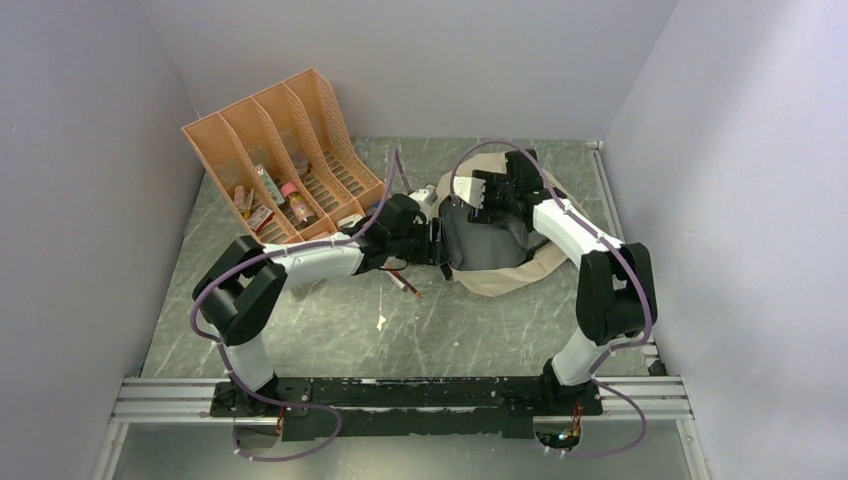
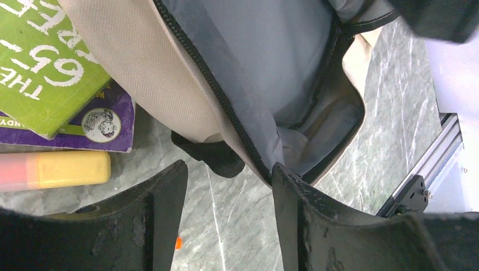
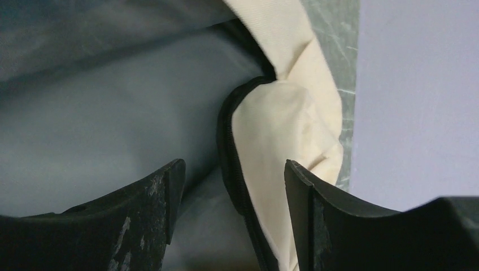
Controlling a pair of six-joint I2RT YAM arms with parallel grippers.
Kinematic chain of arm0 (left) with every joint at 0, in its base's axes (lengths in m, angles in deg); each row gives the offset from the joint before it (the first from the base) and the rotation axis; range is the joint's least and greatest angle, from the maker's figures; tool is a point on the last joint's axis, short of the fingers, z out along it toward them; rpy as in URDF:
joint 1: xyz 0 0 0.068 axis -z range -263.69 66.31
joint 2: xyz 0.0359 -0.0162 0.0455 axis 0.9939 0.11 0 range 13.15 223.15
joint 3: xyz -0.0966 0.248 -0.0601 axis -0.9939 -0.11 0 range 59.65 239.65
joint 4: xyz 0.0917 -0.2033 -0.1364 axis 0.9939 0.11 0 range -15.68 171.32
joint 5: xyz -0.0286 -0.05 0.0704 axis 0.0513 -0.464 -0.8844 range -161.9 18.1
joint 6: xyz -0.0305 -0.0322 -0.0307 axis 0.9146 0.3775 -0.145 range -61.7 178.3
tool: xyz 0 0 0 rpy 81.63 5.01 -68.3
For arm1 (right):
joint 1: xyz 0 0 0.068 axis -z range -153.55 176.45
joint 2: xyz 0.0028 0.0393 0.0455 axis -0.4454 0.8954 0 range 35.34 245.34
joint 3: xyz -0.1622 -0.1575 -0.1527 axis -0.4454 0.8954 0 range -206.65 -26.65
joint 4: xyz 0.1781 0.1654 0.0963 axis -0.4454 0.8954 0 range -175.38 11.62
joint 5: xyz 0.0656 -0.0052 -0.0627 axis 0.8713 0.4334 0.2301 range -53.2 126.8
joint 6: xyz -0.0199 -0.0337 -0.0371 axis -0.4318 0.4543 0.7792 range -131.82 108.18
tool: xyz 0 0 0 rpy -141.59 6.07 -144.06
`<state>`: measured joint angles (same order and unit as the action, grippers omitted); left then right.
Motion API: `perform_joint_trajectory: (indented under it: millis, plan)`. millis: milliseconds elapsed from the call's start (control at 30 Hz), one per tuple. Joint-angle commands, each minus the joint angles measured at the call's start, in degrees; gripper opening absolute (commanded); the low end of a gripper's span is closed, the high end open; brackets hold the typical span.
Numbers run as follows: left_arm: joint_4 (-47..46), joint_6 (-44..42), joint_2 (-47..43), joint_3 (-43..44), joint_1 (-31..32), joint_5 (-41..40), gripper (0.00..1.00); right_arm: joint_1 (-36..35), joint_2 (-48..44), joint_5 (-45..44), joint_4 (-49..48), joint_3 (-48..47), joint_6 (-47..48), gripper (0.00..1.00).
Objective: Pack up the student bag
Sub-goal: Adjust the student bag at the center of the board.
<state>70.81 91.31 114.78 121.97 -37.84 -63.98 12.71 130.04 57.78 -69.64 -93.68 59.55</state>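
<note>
At the far left of the table (image 1: 330, 330) we saw the orange file organizer (image 1: 300, 130) standing with a few small items (image 1: 290, 205) in its slots, close beside the work. Beside the bag's left edge a green book (image 2: 39, 56) lay on a purple book (image 2: 110, 127), with a yellow-and-pink marker (image 2: 62, 169) next to them on the table. We judged them near enough to be the things to pack. The left fingers (image 2: 161, 203) stood about halfway apart and gripped nothing. Bare table showed between them, and the bag's zipped rim just met the tip of one, as though that edge were to be steadied or lifted. The student bag (image 1: 505, 275) lay right of centre on the table, its mouth gaping and the grey lining showing, ready, we thought, to receive things. At its far side the right fingers (image 3: 152, 197) were spread wide astride the black zipper rim and cream fabric without pinching them, placed, we judged, to catch that rim and hold the mouth open
</note>
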Motion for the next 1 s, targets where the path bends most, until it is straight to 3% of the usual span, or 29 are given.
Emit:
perform_joint_trajectory:
  millis: [0,133,200,367,567,800,967]
  plan:
    - [-0.14,0.46,-1.00,1.94,-0.41,-0.09,0.61,-0.50,3.47,-2.08,3.21,-1.21,8.01,0.67]
    - [-0.33,0.44,-1.63,1.16,-0.49,-0.48,0.60,-0.99,5.49,-6.34,-2.69,0.31,5.50,0.55]
    - [-0.30,0.43,-1.69,0.96,-0.62,-0.46,0.60,-1.17,6.27,-8.95,-5.69,0.30,2.62,0.35]
    - [-0.47,0.63,-1.47,0.49,-0.84,-0.38,0.60,-1.16,6.19,-8.01,-8.42,-1.00,-2.16,0.02]
    - [-0.97,1.26,-1.31,-0.22,-0.99,0.25,0.59,-0.12,5.69,-4.10,-10.09,-2.55,-9.30,0.00]
    - [-0.94,1.25,-1.34,-0.72,-0.95,0.27,0.58,4.71,12.06,3.49,-8.90,-11.75,-27.70,0.00]
    - [-0.52,0.84,-0.96,-0.55,-1.09,0.29,0.54,8.91,13.20,10.76,-15.04,-12.17,-38.57,0.00]
